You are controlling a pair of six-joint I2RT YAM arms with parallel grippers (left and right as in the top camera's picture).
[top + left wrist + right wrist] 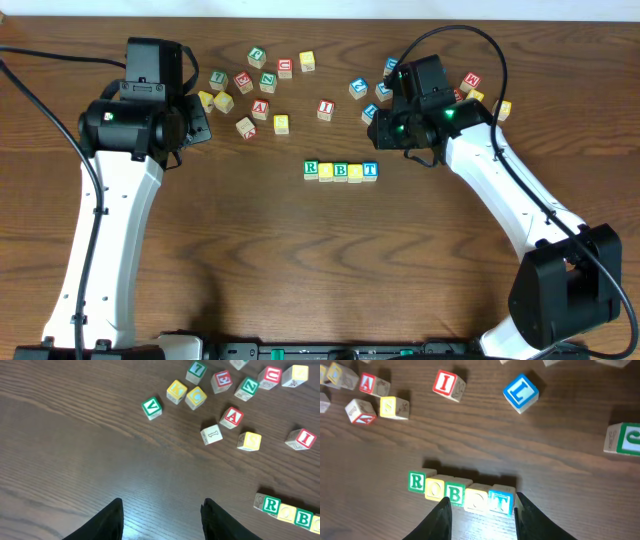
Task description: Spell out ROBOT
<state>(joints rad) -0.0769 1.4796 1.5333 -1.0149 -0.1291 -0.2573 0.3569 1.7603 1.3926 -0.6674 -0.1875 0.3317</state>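
Five cubes stand side by side in a row (341,170) mid-table, reading R, O, B, O, T: green R (416,482), yellow O (435,489), green B (455,493), yellow O (477,499), blue T (501,501). My right gripper (482,500) is open, and the row's right half shows between and beyond its fingertips without touching them. In the overhead view the right gripper (398,132) sits right of and behind the T end. My left gripper (162,505) is open over bare wood. The row's R (270,505) lies to its lower right.
Loose letter cubes lie scattered behind the row: a left cluster (250,85), a red I (325,108), a yellow S (281,123), blue cubes (358,87) and more beside the right arm (470,82). Bare wood lies in front of the row.
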